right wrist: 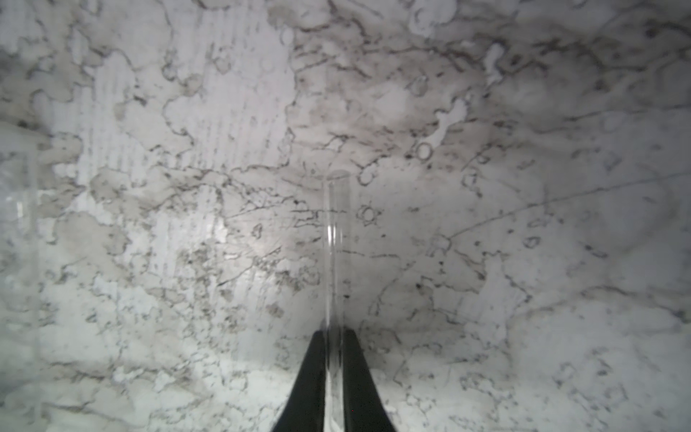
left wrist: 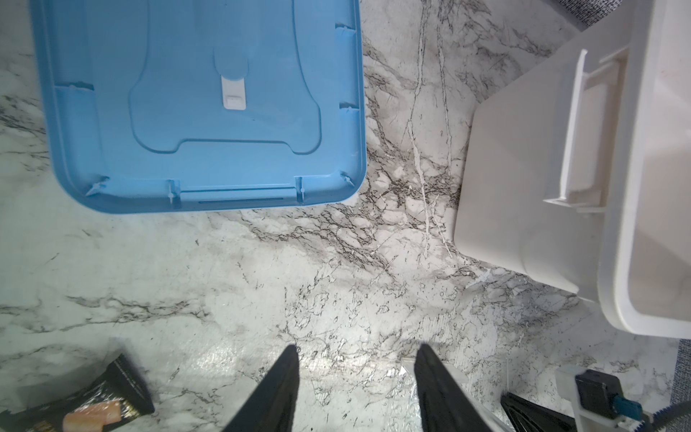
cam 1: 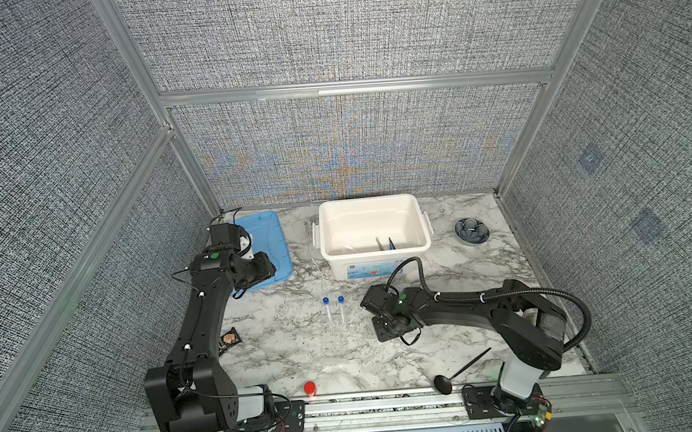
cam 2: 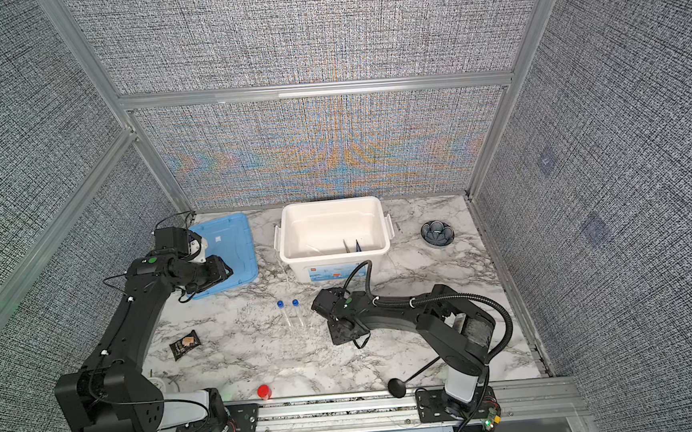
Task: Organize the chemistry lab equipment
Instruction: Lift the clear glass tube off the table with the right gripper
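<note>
In the right wrist view my right gripper (right wrist: pixel 334 336) is shut on a thin clear rod (right wrist: pixel 336 243) that sticks out ahead of the fingertips, just above the marble. In both top views this arm's wrist (cam 1: pixel 387 320) hangs over the table's middle and hides the fingers. Two clear blue-capped tubes (cam 1: pixel 326 310) (cam 1: pixel 342 309) stand just left of it; the clear rack (cam 1: pixel 346 331) around them is barely visible. Silver tweezers (cam 1: pixel 381 243) and dark blue forceps (cam 1: pixel 392 243) lie inside the white bin (cam 1: pixel 370 200). My left gripper (left wrist: pixel 357 353) is open and empty beside the blue lid (left wrist: pixel 205 112).
The white bin (cam 2: pixel 331 203) stands at the back centre, with the blue lid (cam 1: pixel 266 239) to its left. A grey-blue flower dish (cam 1: pixel 471 231) sits at the back right. At the front lie a black ladle (cam 1: pixel 461 369), a red cap (cam 1: pixel 309 387) and a snack wrapper (cam 1: pixel 230 340).
</note>
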### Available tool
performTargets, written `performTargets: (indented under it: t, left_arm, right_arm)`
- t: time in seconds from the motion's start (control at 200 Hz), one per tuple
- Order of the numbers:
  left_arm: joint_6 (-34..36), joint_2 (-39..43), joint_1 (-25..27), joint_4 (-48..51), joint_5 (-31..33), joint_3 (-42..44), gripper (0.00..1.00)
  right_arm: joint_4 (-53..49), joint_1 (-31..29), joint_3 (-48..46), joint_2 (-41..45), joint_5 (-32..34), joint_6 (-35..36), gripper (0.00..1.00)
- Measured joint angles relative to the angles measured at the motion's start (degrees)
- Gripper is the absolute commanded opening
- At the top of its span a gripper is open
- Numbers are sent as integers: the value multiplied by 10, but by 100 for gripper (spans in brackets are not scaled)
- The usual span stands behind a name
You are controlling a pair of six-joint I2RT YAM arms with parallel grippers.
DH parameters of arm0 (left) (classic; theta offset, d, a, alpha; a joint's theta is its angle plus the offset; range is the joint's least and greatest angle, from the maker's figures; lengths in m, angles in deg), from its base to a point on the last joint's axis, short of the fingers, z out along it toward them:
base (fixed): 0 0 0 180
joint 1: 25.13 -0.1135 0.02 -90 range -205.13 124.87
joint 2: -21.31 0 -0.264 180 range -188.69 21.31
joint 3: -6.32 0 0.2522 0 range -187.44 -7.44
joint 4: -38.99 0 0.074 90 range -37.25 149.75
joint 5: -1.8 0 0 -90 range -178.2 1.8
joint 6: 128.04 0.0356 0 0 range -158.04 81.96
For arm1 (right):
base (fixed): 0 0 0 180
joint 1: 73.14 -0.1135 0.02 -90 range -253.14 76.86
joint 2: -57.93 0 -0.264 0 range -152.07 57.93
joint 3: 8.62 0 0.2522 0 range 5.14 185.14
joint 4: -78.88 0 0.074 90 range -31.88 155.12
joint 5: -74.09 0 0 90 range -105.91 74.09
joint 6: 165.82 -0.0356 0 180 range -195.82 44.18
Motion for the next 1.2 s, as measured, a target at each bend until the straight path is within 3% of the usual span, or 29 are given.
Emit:
performTargets:
  t: [0.145,0.29,0.485,0.805,0.975,1.2]
  left_arm:
    - [0,-1,0,0,-5,0,53]
    - [0,-1,0,-1,-9,0,53]
    - [0,-1,0,0,-10,0,53]
    - [0,-6,0,1,-10,-4,53]
    - [0,-2,0,1,-4,-2,53]
    - [0,-1,0,1,0,-2,53]
  right_arm:
    - [-5,-1,6,-3,-14,16,12]
    - [-19,-5,11,-4,-21,27,23]
    - [-64,-7,31,-9,-28,25,24]
    - [-125,-5,88,-74,-42,21,18]
    - [-132,-5,95,-76,-42,19,11]
    - [-143,-2,104,-66,-44,22,9]
